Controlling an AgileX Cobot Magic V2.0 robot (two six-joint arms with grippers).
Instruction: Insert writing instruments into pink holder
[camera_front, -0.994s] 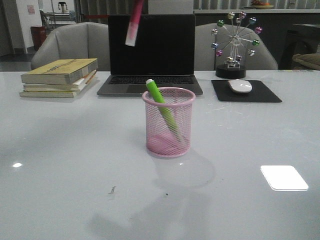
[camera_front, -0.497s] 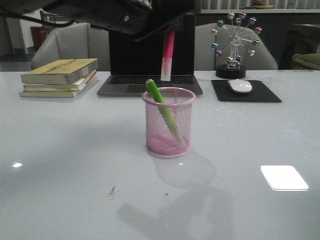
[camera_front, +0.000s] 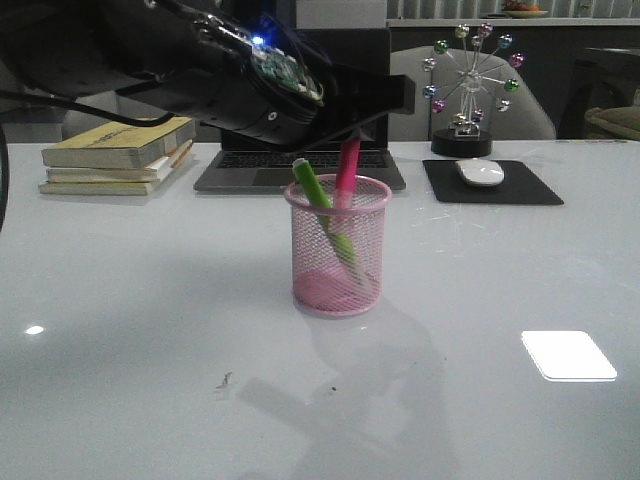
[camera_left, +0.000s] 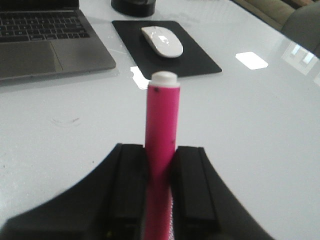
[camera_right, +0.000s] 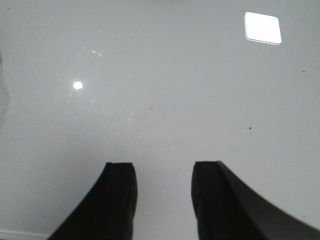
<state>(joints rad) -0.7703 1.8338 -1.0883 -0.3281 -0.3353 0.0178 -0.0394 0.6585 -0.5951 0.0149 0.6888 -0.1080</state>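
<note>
Lowered since earlier: pink marker (camera_front: 347, 165) now dipping into pink holder (camera_front: 337, 245) beside leaning green marker (camera_front: 322, 215). Left gripper (camera_left: 160, 175) clenched on it, steering descent. Right gripper (camera_right: 164, 195) spread, idle.

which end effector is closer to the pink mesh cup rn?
Left. The left end effector is just above the pink mesh cup, clamped on the pink marker entering it. The right end effector sees only bare table, no cup.
</note>
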